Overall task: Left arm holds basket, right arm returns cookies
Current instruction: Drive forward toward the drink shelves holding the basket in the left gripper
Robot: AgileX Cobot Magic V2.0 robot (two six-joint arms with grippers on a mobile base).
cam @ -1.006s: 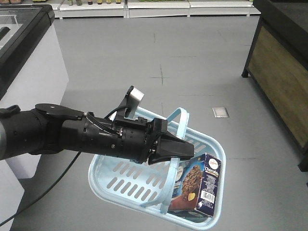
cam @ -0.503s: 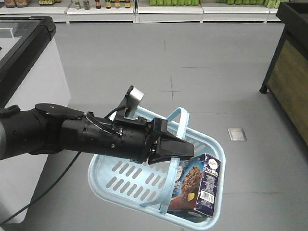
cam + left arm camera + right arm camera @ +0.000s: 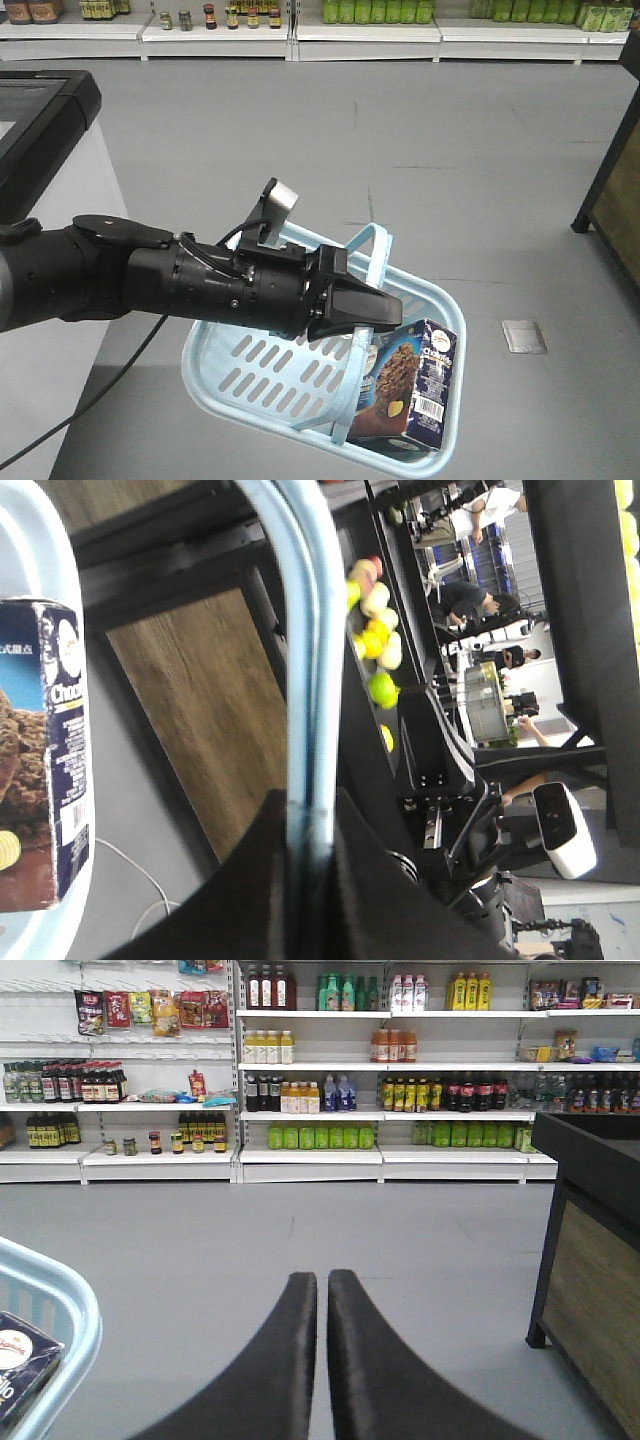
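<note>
**Status.** The left gripper [image 3: 372, 312] is clenched on the two loop handles [image 3: 362, 350] of the light blue basket [image 3: 250, 372]. The left wrist view shows both handles running together between the jaws. The basket hangs tilted below the left arm [image 3: 150, 285]. The ChocoFello cookies carton [image 3: 415, 385] stands inside the basket, leaning against the wall farthest from the arm.

The right gripper [image 3: 322, 1285] is clear of the basket on its right side. Its fingers are pressed together with nothing between them. It points towards the stocked shelves [image 3: 330, 1070].

**Change.** Over the last second, the arm, basket and carton have kept the same place in the front view. The surroundings have shifted:
- The floor plate [image 3: 524, 336] has slid down and to the right of the basket.
- More of the shelving has appeared beyond the basket.
- The dark counter to the right has nearly left the view.

**Meaning.** The mobile base is judged to be travelling while both arms hold pose. This is a carry phase. The carton has not yet been lifted out, so the right gripper must open before it can reach into the basket.
</note>
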